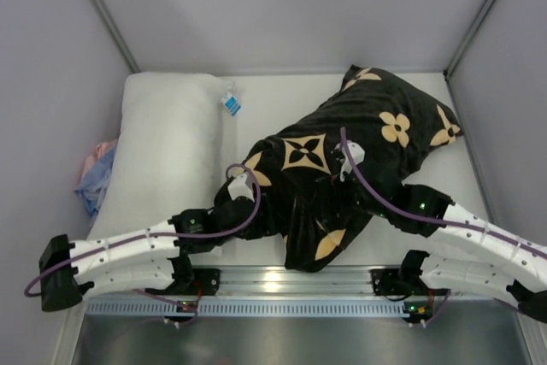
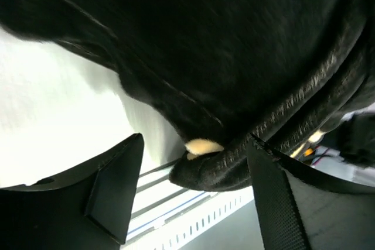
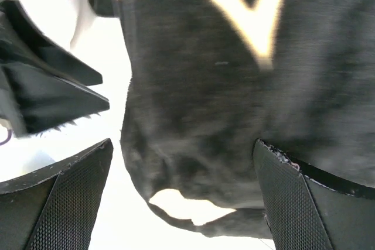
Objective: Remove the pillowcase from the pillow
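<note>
The pillowcase is black with tan flowers and stars. It lies across the middle and right of the bench, slanting from the far right corner down to the near edge. Its far end looks puffy. Its near end is flatter and crumpled. What is inside it cannot be seen.

The pillow is white and plump. It lies along the left side of the bench, just beside the pillowcase. A little blue and white tag sits at its far right corner.

The left arm reaches over the near end of the pillow to the near left edge of the pillowcase. The left jaws are apart. The thick black hem of the pillowcase hangs between the two fingers, with a small tan patch on it.

The right arm comes in from the right, over the middle of the pillowcase. The right jaws are wide apart too. Black cloth lies between the fingers, and there is a bright gap by the left one.

A pink and blue cloth bundle is tucked between the pillow and the left wall. A shiny metal rail runs along the near edge of the bench.
</note>
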Robot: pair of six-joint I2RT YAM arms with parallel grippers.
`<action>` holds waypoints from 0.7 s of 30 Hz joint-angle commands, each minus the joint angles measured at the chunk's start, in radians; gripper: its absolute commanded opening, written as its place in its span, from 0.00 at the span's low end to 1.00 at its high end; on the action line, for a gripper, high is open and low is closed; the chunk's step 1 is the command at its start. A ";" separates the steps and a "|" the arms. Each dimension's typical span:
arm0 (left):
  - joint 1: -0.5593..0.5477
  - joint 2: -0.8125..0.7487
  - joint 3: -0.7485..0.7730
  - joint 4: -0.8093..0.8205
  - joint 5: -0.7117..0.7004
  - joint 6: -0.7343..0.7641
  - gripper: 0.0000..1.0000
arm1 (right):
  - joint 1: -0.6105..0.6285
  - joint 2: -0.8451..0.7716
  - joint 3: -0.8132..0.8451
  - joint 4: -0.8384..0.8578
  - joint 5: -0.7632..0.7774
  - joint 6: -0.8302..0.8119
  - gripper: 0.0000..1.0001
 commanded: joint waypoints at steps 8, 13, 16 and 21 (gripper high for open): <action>-0.115 0.250 0.161 0.141 -0.075 -0.007 0.61 | 0.297 0.158 0.131 -0.058 0.464 0.056 0.91; -0.122 0.245 0.109 0.197 -0.075 -0.027 0.60 | 0.331 0.274 0.157 -0.076 0.622 0.036 0.85; -0.122 0.233 0.074 0.207 -0.090 -0.042 0.60 | 0.329 0.324 0.179 -0.075 0.677 0.019 0.76; -0.122 0.212 0.015 0.261 -0.091 -0.060 0.53 | 0.329 0.364 0.210 -0.082 0.751 0.012 0.28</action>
